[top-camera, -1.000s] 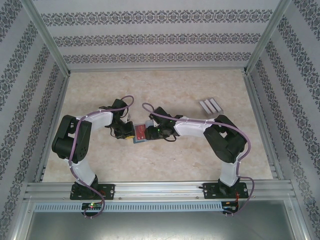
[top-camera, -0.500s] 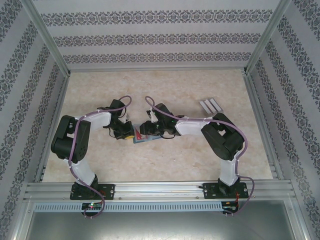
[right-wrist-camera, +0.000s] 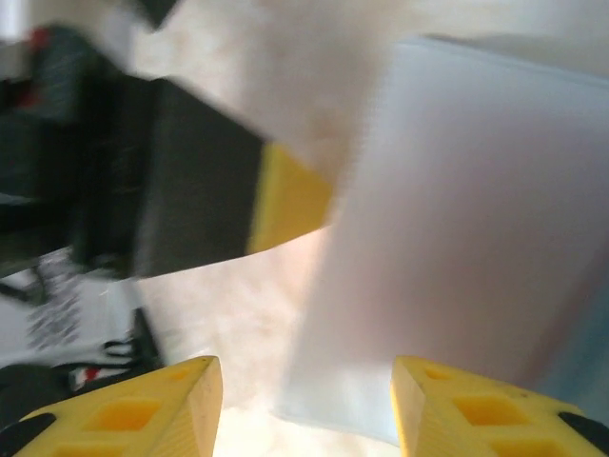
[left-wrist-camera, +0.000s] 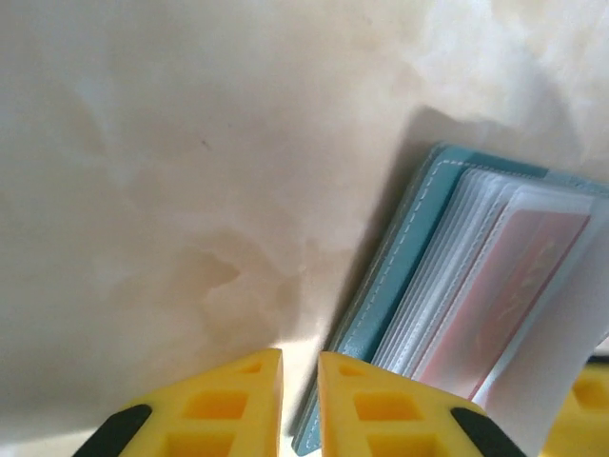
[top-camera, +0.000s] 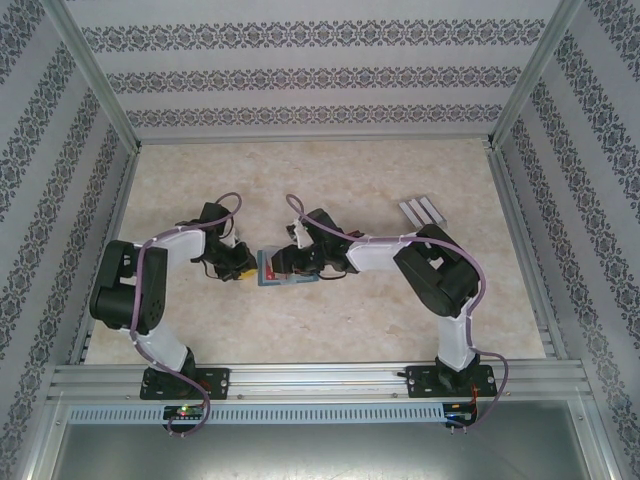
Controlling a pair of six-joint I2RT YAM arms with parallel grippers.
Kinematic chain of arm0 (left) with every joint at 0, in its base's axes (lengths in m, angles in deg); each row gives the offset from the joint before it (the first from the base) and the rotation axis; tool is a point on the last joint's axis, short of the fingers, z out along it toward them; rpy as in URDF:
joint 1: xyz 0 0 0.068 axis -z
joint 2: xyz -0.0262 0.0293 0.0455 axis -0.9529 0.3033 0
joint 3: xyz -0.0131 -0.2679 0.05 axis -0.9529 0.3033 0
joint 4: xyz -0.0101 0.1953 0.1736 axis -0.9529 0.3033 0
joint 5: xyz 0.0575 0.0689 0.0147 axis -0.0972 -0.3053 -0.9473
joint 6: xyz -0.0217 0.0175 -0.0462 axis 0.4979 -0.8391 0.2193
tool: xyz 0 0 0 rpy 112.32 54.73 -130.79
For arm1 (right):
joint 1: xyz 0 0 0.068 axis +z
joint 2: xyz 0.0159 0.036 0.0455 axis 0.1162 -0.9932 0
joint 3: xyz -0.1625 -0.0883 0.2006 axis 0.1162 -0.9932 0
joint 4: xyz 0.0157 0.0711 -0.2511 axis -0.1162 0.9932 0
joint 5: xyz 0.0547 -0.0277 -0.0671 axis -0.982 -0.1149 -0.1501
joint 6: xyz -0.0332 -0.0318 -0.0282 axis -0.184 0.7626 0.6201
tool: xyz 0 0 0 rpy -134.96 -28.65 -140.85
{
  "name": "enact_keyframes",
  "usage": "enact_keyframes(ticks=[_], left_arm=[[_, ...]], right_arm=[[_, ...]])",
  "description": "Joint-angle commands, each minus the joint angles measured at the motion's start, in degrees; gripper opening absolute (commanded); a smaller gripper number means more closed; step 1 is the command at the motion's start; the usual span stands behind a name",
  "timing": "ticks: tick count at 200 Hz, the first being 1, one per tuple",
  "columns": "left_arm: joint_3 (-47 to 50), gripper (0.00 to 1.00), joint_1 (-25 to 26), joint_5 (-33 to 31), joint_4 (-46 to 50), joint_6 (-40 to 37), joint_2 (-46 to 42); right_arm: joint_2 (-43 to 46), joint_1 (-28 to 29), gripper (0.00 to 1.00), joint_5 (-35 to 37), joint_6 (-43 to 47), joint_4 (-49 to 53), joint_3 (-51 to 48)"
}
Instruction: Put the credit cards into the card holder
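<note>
On the bench (top-camera: 330,320), the card holder (left-wrist-camera: 447,276) lay open between both arms, sleeves up, probably for loading. The left end effector (left-wrist-camera: 301,367) sat slightly open and empty beside its edge; the right end effector (right-wrist-camera: 304,376) gaped wide over a sleeve. One red credit card (left-wrist-camera: 504,286) sat sleeved.

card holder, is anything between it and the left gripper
Nothing visible does. In the left wrist view the left gripper sits just beside the teal edge of the card holder, with bare table around its fingertips and nothing lying in the narrow space between them.
</note>
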Motion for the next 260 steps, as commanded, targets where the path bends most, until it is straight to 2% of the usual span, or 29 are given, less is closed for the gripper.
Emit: enact_keyframes(ticks=[1,29,54,64,75,99,115,132,146,153,167,185,201,260], left_arm=[[0.2,0.23,-0.6,-2.0,0.1,1.0,-2.3],[-0.2,0.27,-0.8,-3.2,0.8,1.2,-3.3],[-0.1,0.33,-0.7,-4.4,0.6,2.5,-4.4],[0.0,0.36,-0.8,-5.2,0.4,2.8,-5.3],[0.0,0.4,-0.6,-6.3,0.9,2.7,-6.4],[-1.3,0.45,0.5,-9.8,4.5,0.4,-8.9],[-2.4,0.47,1.6,-11.8,7.2,-1.1,-10.1],[-2.4,0.48,2.9,-13.6,8.0,-1.8,-11.7],[-2.6,0.49,4.1,-14.8,8.0,-2.2,-13.4],[-2.9,0.49,4.5,-15.3,8.3,-2.5,-14.1],[-3.9,0.49,5.1,-16.0,9.2,-3.1,-14.6],[-4.5,0.5,5.1,-16.3,9.7,-4.1,-14.4],[-4.4,0.5,5.2,-16.4,9.8,-4.7,-13.6],[-2.3,0.52,5.2,-12.0,5.3,-3.0,-11.0]], right_arm=[[1.9,1.0,0.52,-10.8,0.8,-7.8,1.1],[8.3,-1.3,0.54,-8.1,3.2,-5.4,-0.9],[17.7,-6.1,0.55,-0.2,8.5,2.7,-4.0],[22.5,-8.1,0.55,6.0,13.5,10.9,-3.8],[26.7,-10.0,0.57,17.1,19.6,22.0,-1.9],[31.5,-14.2,0.57,35.9,32.7,40.6,3.9],[32.9,-16.1,0.61,43.1,40.0,46.9,7.0],[33.4,-18.0,0.67,50.0,44.6,49.1,8.1],[33.2,-21.1,0.72,51.5,46.6,49.3,7.8],[32.8,-22.8,0.73,50.7,47.1,49.4,7.7],[31.7,-26.1,0.76,46.2,53.7,51.7,7.5],[29.8,-28.0,0.79,51.9,57.6,52.4,6.9],[27.9,-30.9,0.8,52.3,57.4,54.3,8.2],[19.8,-31.4,0.87,55.0,56.6,56.9,11.2]])
